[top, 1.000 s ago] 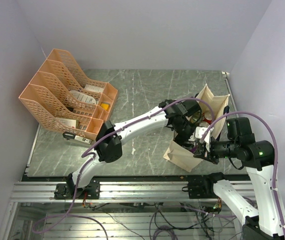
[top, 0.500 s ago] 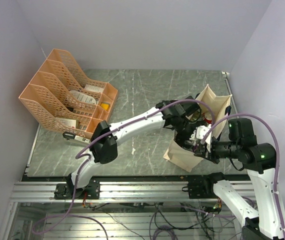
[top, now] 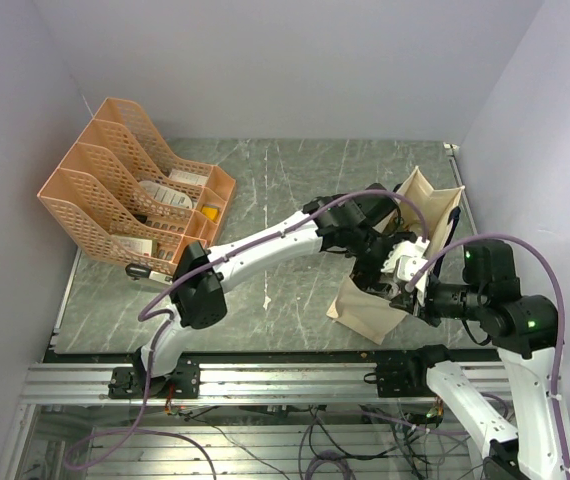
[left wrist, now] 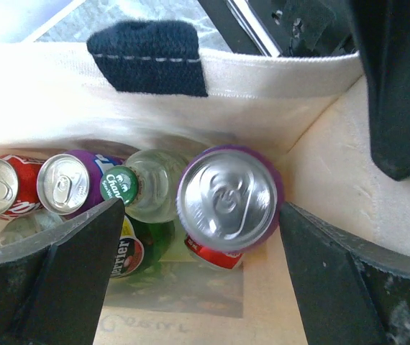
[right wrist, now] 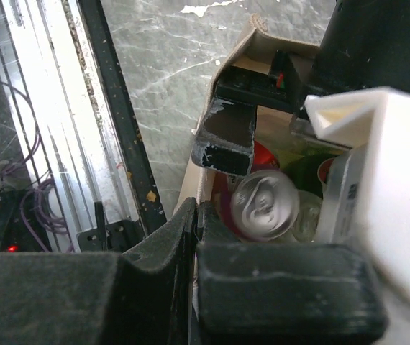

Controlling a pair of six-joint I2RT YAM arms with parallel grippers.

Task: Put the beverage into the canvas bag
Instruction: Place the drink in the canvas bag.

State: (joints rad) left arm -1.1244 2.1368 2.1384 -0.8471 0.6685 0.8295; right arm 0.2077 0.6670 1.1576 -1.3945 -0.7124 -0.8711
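1. The left gripper (left wrist: 199, 210) hangs inside the mouth of the bag with its fingers spread wide. They stand on either side of a purple can (left wrist: 228, 199) without pinching it.
2. This purple can, the beverage, stands upright in the canvas bag (left wrist: 61, 93), silver top up, against the bag's right inner wall. It looks already delivered.
3. To its left, a green-capped bottle (left wrist: 122, 185) and two more cans (left wrist: 62, 183) pack the bag's floor and probably help keep the can upright.
4. The right gripper (right wrist: 194, 215) has its fingers pressed together at the bag's near rim. It seems to pinch the cloth to hold the mouth open.
5. The bag stands at the right of the table (top: 285, 180), with orange file trays (top: 115, 200) well apart at far left.
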